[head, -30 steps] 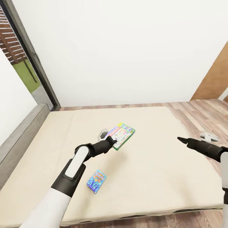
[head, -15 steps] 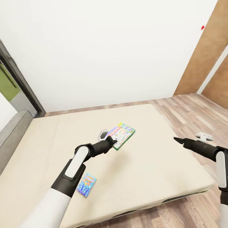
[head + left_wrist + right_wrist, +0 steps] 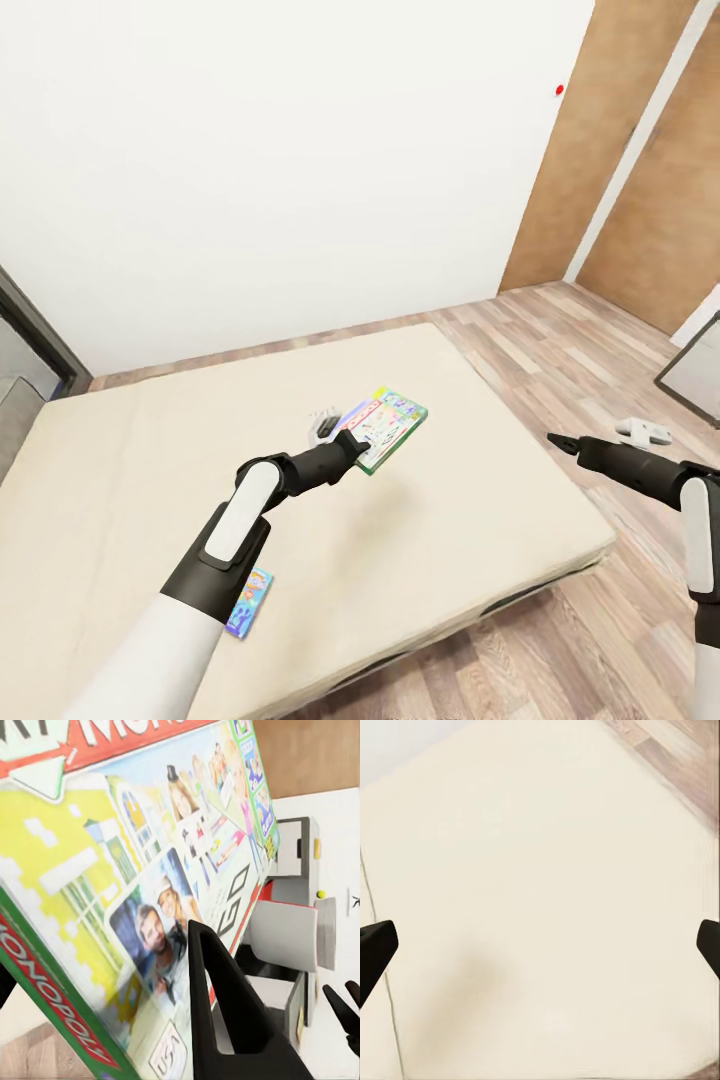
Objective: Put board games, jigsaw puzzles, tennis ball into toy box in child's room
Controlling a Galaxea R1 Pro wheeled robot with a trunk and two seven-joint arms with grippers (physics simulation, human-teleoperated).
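My left gripper (image 3: 352, 441) is shut on a green-edged board game (image 3: 386, 427) and holds it tilted above the bed (image 3: 150, 470). In the left wrist view this game (image 3: 112, 862) reads "MONOPOLY", and one black finger (image 3: 225, 1012) lies across its cover at the left gripper (image 3: 187, 945). A smaller blue board game (image 3: 249, 601) lies flat on the beige mattress near its front edge, partly behind my left arm. My right gripper (image 3: 560, 441) hangs over the bed's right edge. It stands open over bare mattress in the right wrist view (image 3: 540, 945).
A white wall stands behind the bed and wooden doors (image 3: 640, 180) are at the right. Wood-plank floor (image 3: 560, 340) runs along the bed's right side. Far beyond the held game, white drawers (image 3: 300, 847) and a light grey box shape (image 3: 289, 937) show small.
The whole view has swung to the right, so the window slid out at the left and the doors came in. Both arms keep their pose, the left still holding the game.
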